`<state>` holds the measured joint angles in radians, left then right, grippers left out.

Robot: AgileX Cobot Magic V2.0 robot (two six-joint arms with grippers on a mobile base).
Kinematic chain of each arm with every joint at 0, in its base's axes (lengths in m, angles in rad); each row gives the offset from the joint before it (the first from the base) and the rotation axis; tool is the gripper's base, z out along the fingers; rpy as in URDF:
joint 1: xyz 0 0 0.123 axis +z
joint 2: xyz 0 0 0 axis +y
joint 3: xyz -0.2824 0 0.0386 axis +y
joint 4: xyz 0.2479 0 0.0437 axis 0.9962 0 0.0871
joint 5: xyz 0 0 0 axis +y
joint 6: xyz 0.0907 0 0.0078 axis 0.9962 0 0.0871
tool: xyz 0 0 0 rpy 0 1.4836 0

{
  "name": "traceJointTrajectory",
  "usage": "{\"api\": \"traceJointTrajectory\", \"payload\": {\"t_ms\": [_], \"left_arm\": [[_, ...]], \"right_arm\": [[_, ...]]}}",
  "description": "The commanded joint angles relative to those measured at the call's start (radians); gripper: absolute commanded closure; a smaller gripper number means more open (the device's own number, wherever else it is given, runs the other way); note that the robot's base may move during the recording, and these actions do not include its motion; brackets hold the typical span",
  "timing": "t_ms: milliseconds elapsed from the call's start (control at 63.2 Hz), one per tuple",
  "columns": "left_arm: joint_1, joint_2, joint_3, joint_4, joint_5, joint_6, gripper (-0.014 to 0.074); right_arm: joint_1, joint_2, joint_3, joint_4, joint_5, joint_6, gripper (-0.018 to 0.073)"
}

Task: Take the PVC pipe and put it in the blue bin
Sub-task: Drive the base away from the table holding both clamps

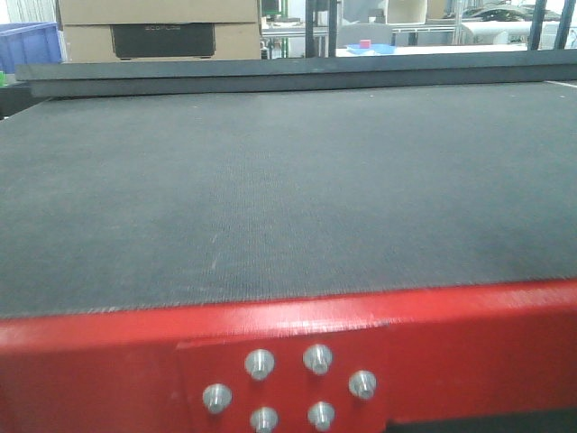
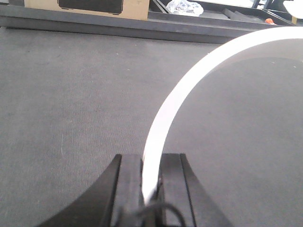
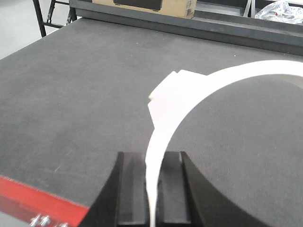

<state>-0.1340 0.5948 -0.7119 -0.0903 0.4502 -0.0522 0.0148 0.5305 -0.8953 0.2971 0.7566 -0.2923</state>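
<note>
Right at the lens, the left fingers [image 2: 130, 179] are pinched narrow on the end of the white PVC pipe [image 2: 161, 123], which arcs up and off to the right above the table [image 2: 61, 109]. The right fingers [image 3: 130, 184] are clamped the same way on a white curve with a blocky fitting [image 3: 173, 90], just inside the red front edge [image 3: 28, 194]. I can't tell whether that's one piece or two. The danger is that thin end-grip: so much pipe hangs out that a quick swing could twist it loose, and if both arms share one piece, moving out of step would wrench it. The blue bin [image 1: 27, 41] waits beyond the far left corner, beside the cardboard box [image 1: 158, 27].
</note>
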Motion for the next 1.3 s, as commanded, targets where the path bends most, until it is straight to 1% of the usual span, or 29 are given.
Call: {"api": "traceJointTrajectory", "payload": {"t_ms": [0, 1282], "left_arm": [[0.002, -0.005, 0.000, -0.001, -0.019, -0.005, 0.0707], [0.002, -0.022, 0.000, -0.001, -0.019, -0.005, 0.0707]], "right_arm": [[-0.003, -0.006, 0.000, -0.006, -0.031, 0.002, 0.0728], [-0.003, -0.006, 0.000, -0.006, -0.031, 0.002, 0.0728]]}}
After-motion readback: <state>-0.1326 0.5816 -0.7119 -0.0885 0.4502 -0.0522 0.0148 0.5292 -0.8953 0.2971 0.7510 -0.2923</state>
